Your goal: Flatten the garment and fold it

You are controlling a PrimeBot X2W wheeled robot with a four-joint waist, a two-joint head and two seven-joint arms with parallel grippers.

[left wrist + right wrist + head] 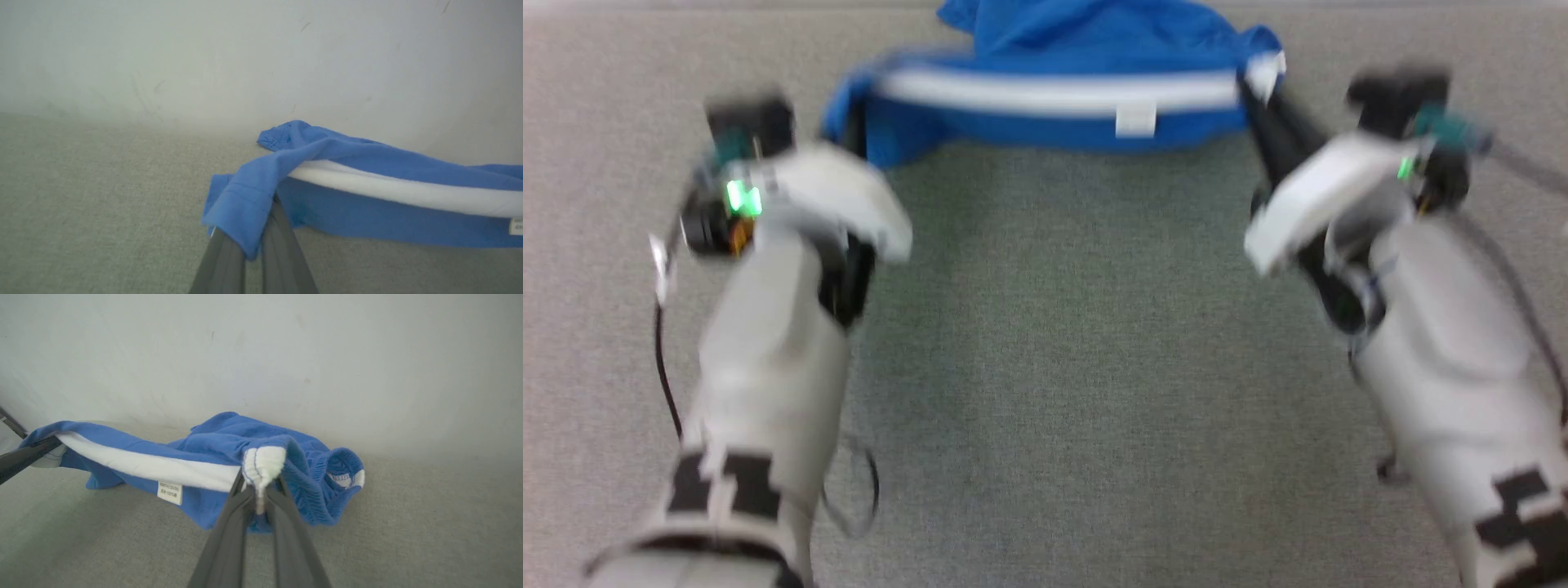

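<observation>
Garment (1029, 41) corners in left hand (261, 228), right hand (259, 494)

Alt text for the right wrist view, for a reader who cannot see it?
The right gripper is shut on the white-banded end of the blue garment, stretched over a grey surface. Its white band runs left to the left gripper; pale wall behind.

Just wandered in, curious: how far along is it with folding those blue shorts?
Early on. Done: the left claw is shut on a blue edge and the right claw on the end of the white band. In hand: the shorts are pulled wide between them over the grey surface. Left: the back part is bunched up, nothing is folded yet.
</observation>
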